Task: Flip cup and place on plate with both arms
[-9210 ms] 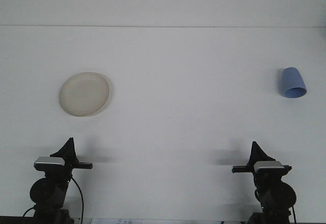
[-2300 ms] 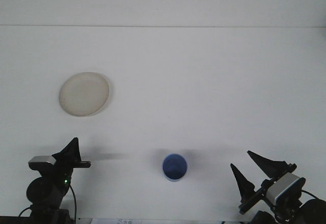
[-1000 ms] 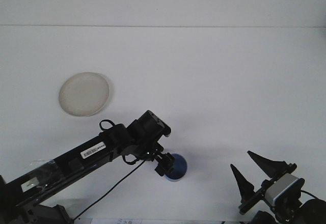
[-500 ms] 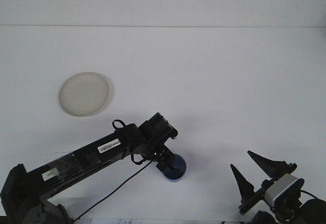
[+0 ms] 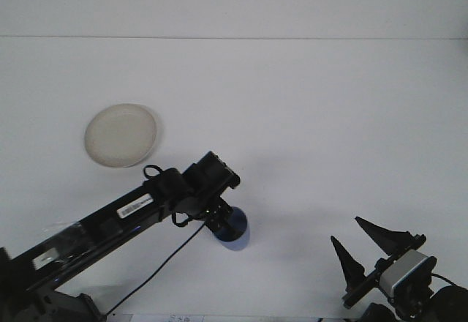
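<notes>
The blue cup [image 5: 235, 233] hangs just above the white table near the front centre, mouth facing up. My left gripper [image 5: 221, 222] is shut on it, at the end of the black left arm that reaches in from the bottom left. The cream plate [image 5: 121, 135] lies flat on the table at the left, well apart from the cup and with nothing on it. At the bottom right corner my right gripper [image 5: 365, 246] rests open, its two black fingers spread and holding nothing.
The white table [image 5: 292, 117] runs back to a pale wall, with its far edge as a thin line across the top. A black cable [image 5: 157, 271] hangs under the left arm.
The left arm has lifted the blue cup off the table and drawn it a little to the left and back. The right gripper has risen and opened.
</notes>
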You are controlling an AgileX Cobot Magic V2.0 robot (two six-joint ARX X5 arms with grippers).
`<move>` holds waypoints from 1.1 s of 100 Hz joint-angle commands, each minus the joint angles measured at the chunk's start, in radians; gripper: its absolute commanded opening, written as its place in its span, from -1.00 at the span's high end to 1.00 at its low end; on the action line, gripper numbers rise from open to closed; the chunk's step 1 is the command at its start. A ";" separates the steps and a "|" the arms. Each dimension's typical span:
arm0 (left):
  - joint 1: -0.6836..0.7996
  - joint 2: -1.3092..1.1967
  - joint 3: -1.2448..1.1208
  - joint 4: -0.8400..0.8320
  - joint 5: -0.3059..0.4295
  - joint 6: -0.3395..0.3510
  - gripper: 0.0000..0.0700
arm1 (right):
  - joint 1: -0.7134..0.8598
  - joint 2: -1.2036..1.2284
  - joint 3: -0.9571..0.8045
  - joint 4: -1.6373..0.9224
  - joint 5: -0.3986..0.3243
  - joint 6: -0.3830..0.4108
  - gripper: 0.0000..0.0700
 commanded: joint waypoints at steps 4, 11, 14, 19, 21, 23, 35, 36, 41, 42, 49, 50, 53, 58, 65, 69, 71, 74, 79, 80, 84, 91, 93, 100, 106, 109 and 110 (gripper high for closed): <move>0.054 -0.084 0.055 -0.040 -0.089 0.070 0.98 | 0.008 -0.003 0.007 0.007 0.002 -0.004 -0.20; 0.125 -0.136 0.076 -0.074 -0.165 0.106 0.98 | 0.008 -0.003 0.007 0.007 0.002 -0.001 -0.20; 0.161 -0.153 0.086 -0.087 -0.190 0.121 0.98 | 0.008 -0.003 0.007 0.007 0.002 -0.001 -0.20; 0.229 -0.174 0.102 -0.105 -0.223 0.148 0.98 | 0.008 -0.003 0.007 0.007 0.002 -0.001 -0.20; 0.260 -0.180 0.108 -0.110 -0.232 0.157 0.98 | 0.008 -0.003 0.007 0.007 0.002 -0.001 -0.20; 0.292 -0.183 0.113 -0.113 -0.238 0.164 0.98 | 0.008 -0.003 0.007 0.007 0.002 -0.001 -0.20; 0.499 -0.173 0.128 -0.077 -0.239 0.193 0.99 | 0.008 -0.003 0.007 0.007 0.002 0.000 -0.20; 0.515 -0.170 0.128 -0.072 -0.239 0.195 0.98 | 0.008 -0.003 0.007 0.007 0.002 0.000 -0.20; 0.588 -0.149 0.128 -0.038 -0.239 0.198 0.98 | 0.008 -0.003 0.007 0.007 0.002 0.000 -0.20; 0.600 -0.145 0.128 -0.032 -0.239 0.198 0.98 | 0.008 -0.003 0.007 0.007 0.002 0.000 -0.20; 0.678 -0.102 0.130 0.015 -0.238 0.198 0.99 | 0.008 -0.003 0.007 0.007 0.002 0.002 -0.20; 0.687 -0.095 0.130 0.023 -0.238 0.198 0.98 | 0.008 -0.003 0.007 0.007 0.002 0.003 -0.20; 0.714 -0.075 0.132 0.042 -0.238 0.198 0.98 | 0.008 -0.003 0.007 0.007 0.002 0.006 -0.20; 0.750 -0.035 0.140 0.072 -0.238 0.198 0.99 | 0.008 -0.003 0.007 0.007 0.002 0.010 -0.20; 0.785 0.023 0.157 0.101 -0.238 0.198 0.98 | 0.008 -0.003 0.007 0.007 0.002 0.020 -0.20; 0.797 0.055 0.169 0.103 -0.237 0.198 0.98 | 0.008 -0.003 0.007 0.007 0.002 0.023 -0.20; 0.802 0.069 0.174 0.103 -0.238 0.198 0.98 | 0.008 -0.003 0.007 0.007 0.002 0.023 -0.20; 0.808 0.090 0.181 0.105 -0.238 0.198 0.98 | 0.008 -0.003 0.007 0.007 0.002 0.024 -0.20; 0.816 0.125 0.192 0.113 -0.238 0.201 0.98 | 0.008 -0.003 0.007 0.007 0.002 0.026 -0.20; 0.818 0.129 0.192 0.116 -0.237 0.201 0.98 | 0.008 -0.003 0.007 0.007 0.002 0.026 -0.20; 0.823 0.149 0.193 0.134 -0.237 0.201 0.98 | 0.008 -0.003 0.007 0.007 0.002 0.027 -0.20; 0.832 0.181 0.193 0.164 -0.237 0.201 0.98 | 0.008 -0.003 0.007 0.007 0.002 0.027 -0.20; 0.835 0.190 0.193 0.169 -0.237 0.201 0.98 | 0.008 -0.003 0.007 0.007 0.002 0.027 -0.20; 0.842 0.216 0.193 0.181 -0.235 0.201 0.98 | 0.008 -0.003 0.007 0.006 0.002 0.027 -0.20; 0.845 0.234 0.193 0.182 -0.234 0.201 0.98 | 0.008 -0.003 0.007 0.006 0.002 0.029 -0.20; 0.847 0.241 0.193 0.181 -0.234 0.201 0.98 | 0.008 -0.003 0.007 0.007 0.002 0.030 -0.20; 0.847 0.243 0.193 0.180 -0.234 0.201 0.98 | 0.008 -0.003 0.007 0.007 0.002 0.030 -0.20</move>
